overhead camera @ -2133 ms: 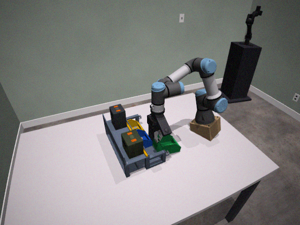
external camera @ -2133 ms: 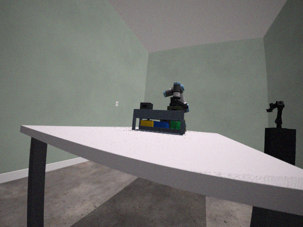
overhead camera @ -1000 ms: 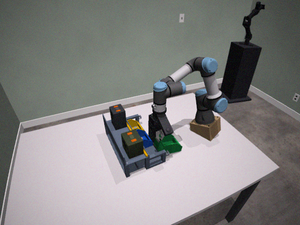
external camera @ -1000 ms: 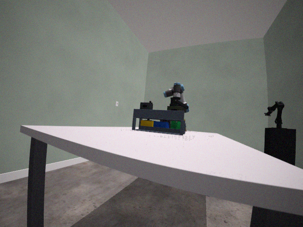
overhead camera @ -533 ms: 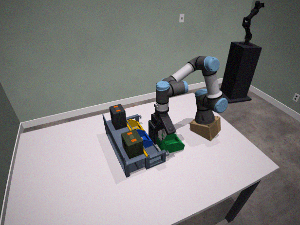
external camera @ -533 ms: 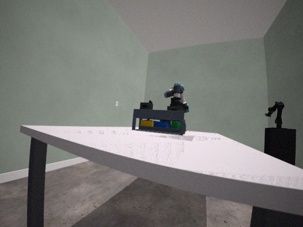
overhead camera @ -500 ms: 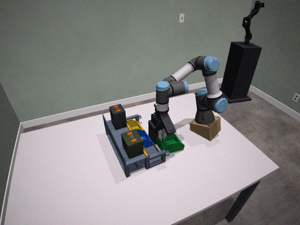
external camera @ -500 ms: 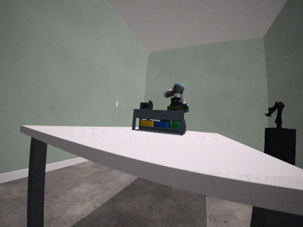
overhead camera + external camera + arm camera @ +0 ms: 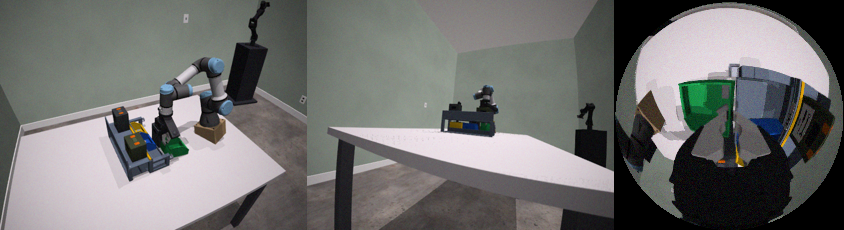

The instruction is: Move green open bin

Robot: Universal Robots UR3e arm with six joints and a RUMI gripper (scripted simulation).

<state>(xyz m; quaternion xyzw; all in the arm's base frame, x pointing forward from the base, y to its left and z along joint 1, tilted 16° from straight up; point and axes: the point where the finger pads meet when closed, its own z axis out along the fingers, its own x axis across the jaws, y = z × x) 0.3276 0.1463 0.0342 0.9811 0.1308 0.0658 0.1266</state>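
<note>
Two jaws of the gripper (image 9: 732,134) pinch the near wall of the green open bin (image 9: 175,147), which extends ahead of them, just beside the shelf (image 9: 139,166).

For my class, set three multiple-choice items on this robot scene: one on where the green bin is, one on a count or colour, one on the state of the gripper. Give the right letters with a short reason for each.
1. Where is the green bin?
A. on top of the shelf unit
B. just outside the shelf unit, on the arm's side
C. on the floor

2. How many dark boxes with orange marks stand on top of the shelf unit?
A. one
B. two
C. four

3. What state is the gripper in?
A. wide open above the bin
B. shut on the bin's wall
C. shut on a yellow bin

Answers:
1 B, the top view shows the bin past the shelf's open side.
2 B, a black one and an olive one.
3 B, the wrist view shows the fingers pinching the green wall.
</note>
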